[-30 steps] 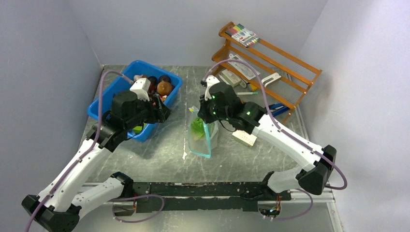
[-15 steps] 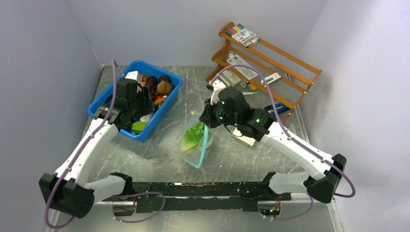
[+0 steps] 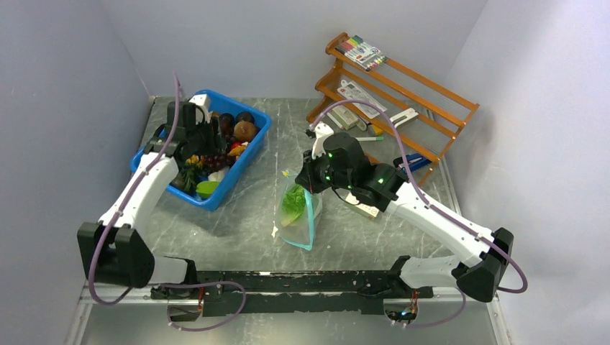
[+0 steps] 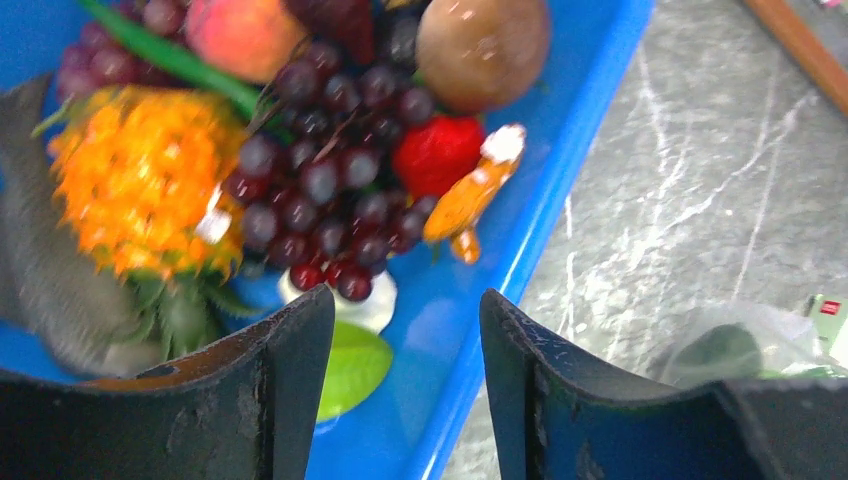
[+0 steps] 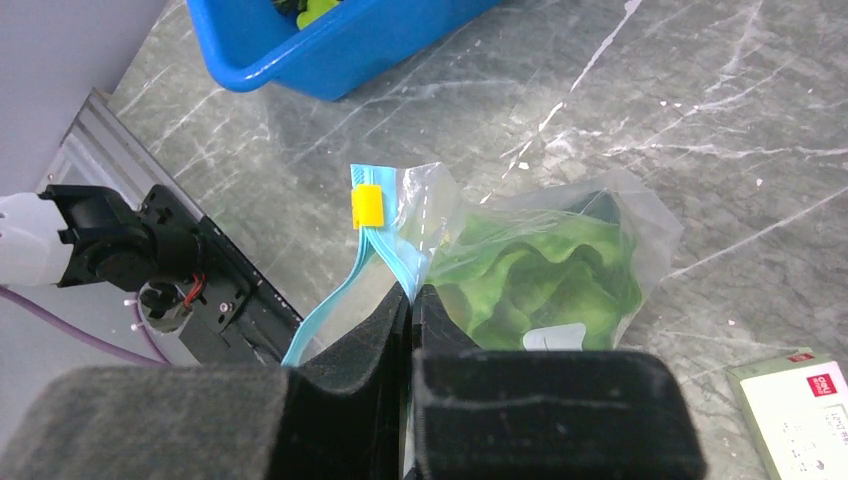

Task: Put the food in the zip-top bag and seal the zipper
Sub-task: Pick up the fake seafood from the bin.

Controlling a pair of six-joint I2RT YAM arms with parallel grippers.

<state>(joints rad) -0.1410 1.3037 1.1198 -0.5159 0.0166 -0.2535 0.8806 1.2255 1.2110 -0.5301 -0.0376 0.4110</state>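
The clear zip-top bag (image 3: 299, 219) hangs tilted over the table's middle with green lettuce (image 3: 293, 200) inside. My right gripper (image 5: 412, 292) is shut on the bag's top edge, right at the teal zipper (image 5: 330, 310). The zipper's yellow slider (image 5: 367, 206) sits just ahead of the fingertips. My left gripper (image 4: 405, 300) hovers open over the blue bin (image 3: 242, 167), with nothing between its fingers. Below it lie more food: purple grapes (image 4: 320, 190), an orange spiky fruit (image 4: 140, 190), a strawberry (image 4: 435, 150), a brown round fruit (image 4: 480, 45) and a green piece (image 4: 350, 365).
A wooden rack (image 3: 424, 108) stands at the back right, holding a marker pack (image 3: 361, 52) and white stationery packs. A small white box (image 3: 363, 206) lies on the table right of the bag. Grey walls close in on the left and right.
My left arm has swung left and back, from the bin's near side to above its contents. My right gripper keeps its grip; the bag swung and shifted a little.
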